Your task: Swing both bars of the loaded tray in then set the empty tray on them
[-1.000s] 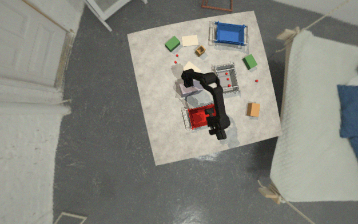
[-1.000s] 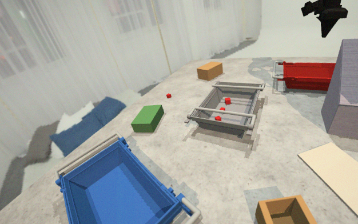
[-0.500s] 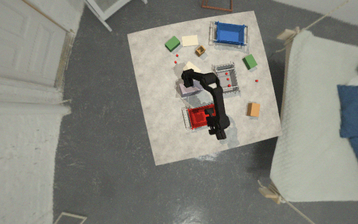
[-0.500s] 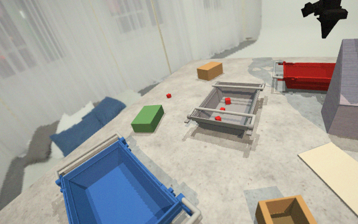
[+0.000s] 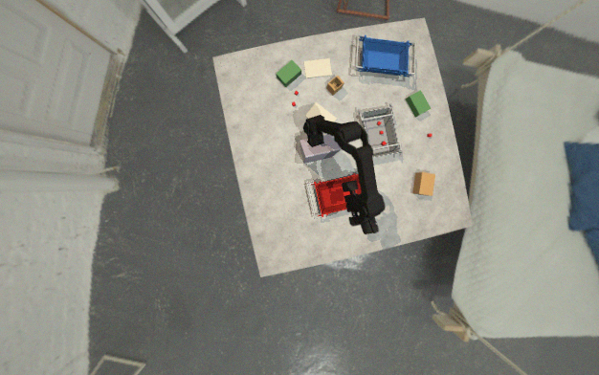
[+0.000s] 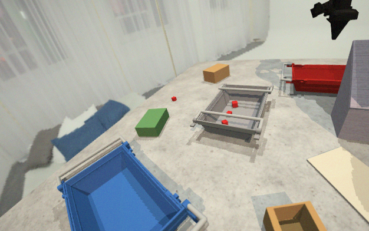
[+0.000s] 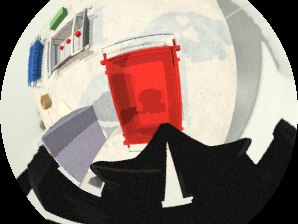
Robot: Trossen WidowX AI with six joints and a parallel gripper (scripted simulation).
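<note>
Trays first: blue tray (image 6: pixel 73 192) sits far off from the end effector (image 6: pixel 334 33), an empty spare and likely not the one wanted. Grey loaded tray (image 6: pixel 224 129) lies well apart from the end effector and lower, with red blocks (image 6: pixel 234 104) inside. Its near bar (image 6: pixel 230 115) lies across the top. Far bar (image 6: pixel 244 88) sits close to the far rim; I cannot tell if it is fully swung in. Red tray (image 6: pixel 318 83), empty, rests flat on the tabletop (image 5: pixel 268 201) almost straight under the end effector, which hangs high with its fingers pinched together on nothing. Lavender block (image 6: pixel 353 97) stands just beside and below it. Risks, as I judge them:
- Going down with the fingers closed would jab the red tray's rim and shove it, not grasp it.
- Gripping one thin wall may let the tray tip.
- If the far bar is not properly in, that end of the red tray could drop into the load.
- The lavender block crowds the carry path.
</note>
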